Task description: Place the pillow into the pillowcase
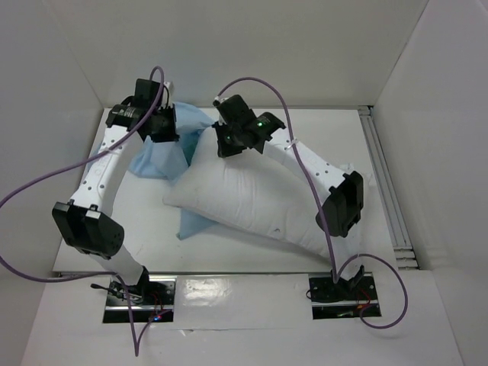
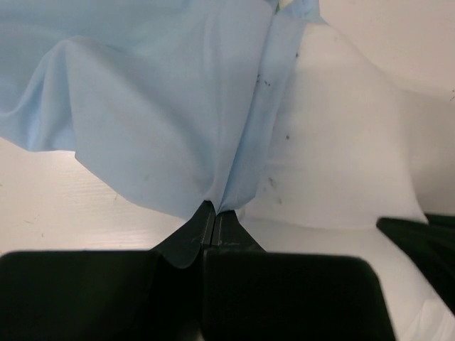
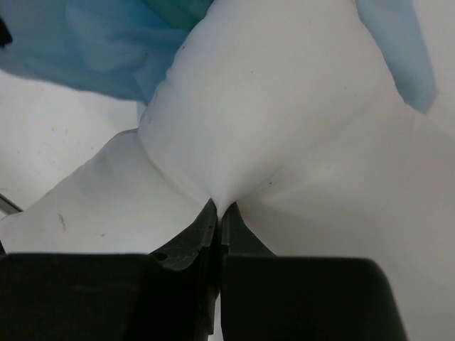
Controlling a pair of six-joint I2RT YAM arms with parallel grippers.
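Observation:
The plump white pillow [image 1: 252, 202] lies slantwise across the middle of the table, its far end lifted. My right gripper [image 1: 227, 145] is shut on a pinch of the pillow [image 3: 284, 106] fabric at that far end. The light blue pillowcase [image 1: 164, 149] lies bunched at the back left, and part of it shows under the pillow [image 1: 191, 225]. My left gripper [image 1: 164, 128] is shut on a fold of the pillowcase [image 2: 156, 99], held up off the table. In the left wrist view the pillow [image 2: 341, 149] sits just right of the cloth.
White walls stand close on the left, back and right of the table [image 1: 145, 244]. A metal rail [image 1: 385, 191] runs along the right edge. Purple cables [image 1: 46, 183] loop off both arms.

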